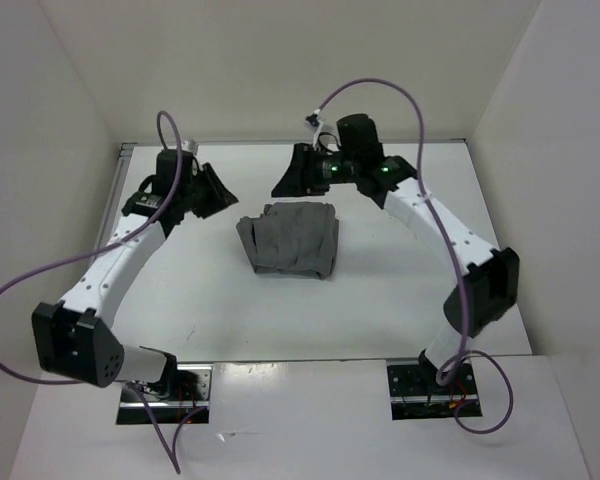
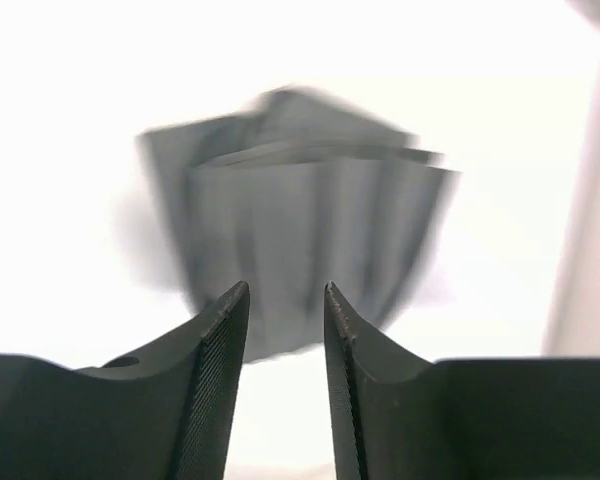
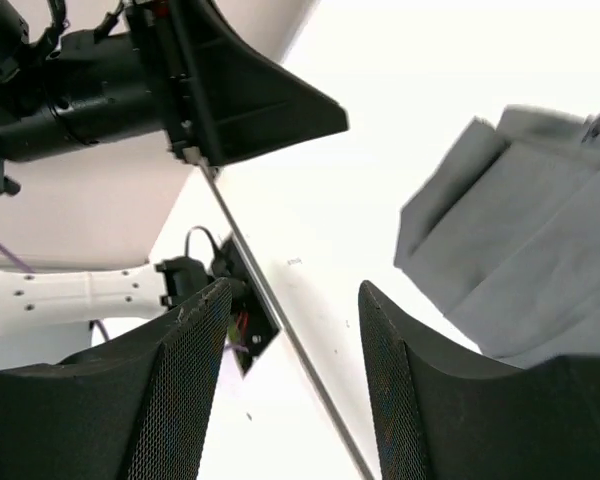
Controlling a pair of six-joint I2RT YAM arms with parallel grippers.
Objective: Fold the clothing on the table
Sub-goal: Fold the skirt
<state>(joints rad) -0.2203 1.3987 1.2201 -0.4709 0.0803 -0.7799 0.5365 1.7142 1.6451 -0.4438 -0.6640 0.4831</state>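
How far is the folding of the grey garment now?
Done, it seems: the grey pleated garment lies on the white table as a compact bundle of several layers. In hand: nothing; the jaws of the left arm and the right arm stand apart, empty, clear of it. Left: perhaps only tidying, since the layers' edges do not line up.

This looks like a robotics lab test booth, not a home. A bare white table (image 1: 310,320) is boxed in by plain white walls (image 1: 60,100). A left arm (image 1: 115,265) and a right arm (image 1: 435,220) are bolted to metal plates (image 1: 195,385) at its near edge, with loose purple cables (image 1: 380,81).
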